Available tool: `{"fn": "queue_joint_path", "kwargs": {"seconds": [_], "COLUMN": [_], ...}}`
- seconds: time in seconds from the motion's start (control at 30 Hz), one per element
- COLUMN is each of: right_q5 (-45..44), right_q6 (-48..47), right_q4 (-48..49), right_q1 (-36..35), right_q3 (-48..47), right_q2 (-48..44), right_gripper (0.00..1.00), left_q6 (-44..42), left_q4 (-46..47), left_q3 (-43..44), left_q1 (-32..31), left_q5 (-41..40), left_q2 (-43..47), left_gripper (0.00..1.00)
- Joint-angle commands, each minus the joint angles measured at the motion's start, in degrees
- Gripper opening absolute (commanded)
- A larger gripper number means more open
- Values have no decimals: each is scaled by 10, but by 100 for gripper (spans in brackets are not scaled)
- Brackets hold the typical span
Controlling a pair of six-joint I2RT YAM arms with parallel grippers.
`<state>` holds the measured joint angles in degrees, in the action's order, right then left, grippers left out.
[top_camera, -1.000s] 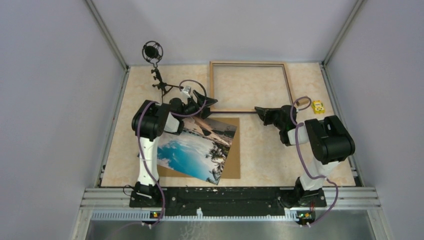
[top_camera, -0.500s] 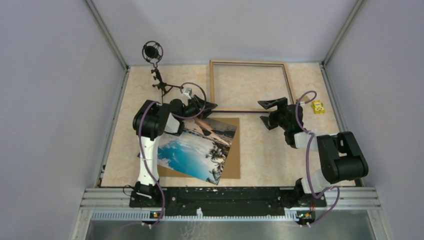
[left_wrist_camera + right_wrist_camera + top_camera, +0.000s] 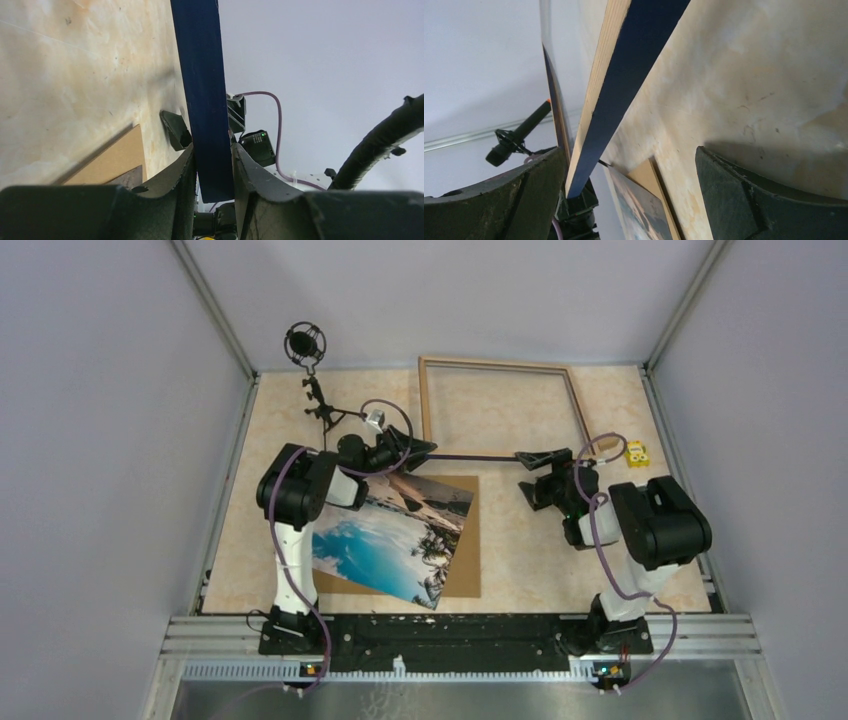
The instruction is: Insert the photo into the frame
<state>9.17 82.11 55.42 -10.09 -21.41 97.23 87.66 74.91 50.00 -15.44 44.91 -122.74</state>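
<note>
The frame (image 3: 495,364) stands tilted at the back of the table, its near rail raised and showing its dark blue face (image 3: 202,75). My left gripper (image 3: 428,450) is shut on that rail's left end, both fingers (image 3: 185,165) pressed against it. My right gripper (image 3: 527,470) is open around the rail's right part. In the right wrist view the rail (image 3: 624,75) passes close to the left finger without being clamped. The photo (image 3: 395,535) lies skewed on the table in front of the left arm, free of both grippers.
A brown backing board (image 3: 465,540) lies under the photo, its right part showing. A microphone on a stand (image 3: 305,343) is at the back left. A small yellow object (image 3: 636,453) sits at the right, by the frame's corner. Grey walls close in the table.
My left gripper has shut on the frame's near rail. My right gripper has opened. The near rail has come up off the table.
</note>
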Motion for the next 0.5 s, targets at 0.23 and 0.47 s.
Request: {"fn": "queue_joint_path", "kwargs": {"seconds": [0.23,0.47], "right_q5": [-80,-101], "right_q6": [64,84], "right_q4": [318,432], "right_q1": [-25,-27], "right_q3": [-26,-31], "right_q2": [125,166], "right_gripper": [99,95], "left_q6": [-5,-8], "left_q4": [-5,-10], "left_q3": [-9,-28], "left_q1": [-30,-31], "left_q5": [-9,-8], "left_q2": [72,75], "left_gripper": [33,33]}}
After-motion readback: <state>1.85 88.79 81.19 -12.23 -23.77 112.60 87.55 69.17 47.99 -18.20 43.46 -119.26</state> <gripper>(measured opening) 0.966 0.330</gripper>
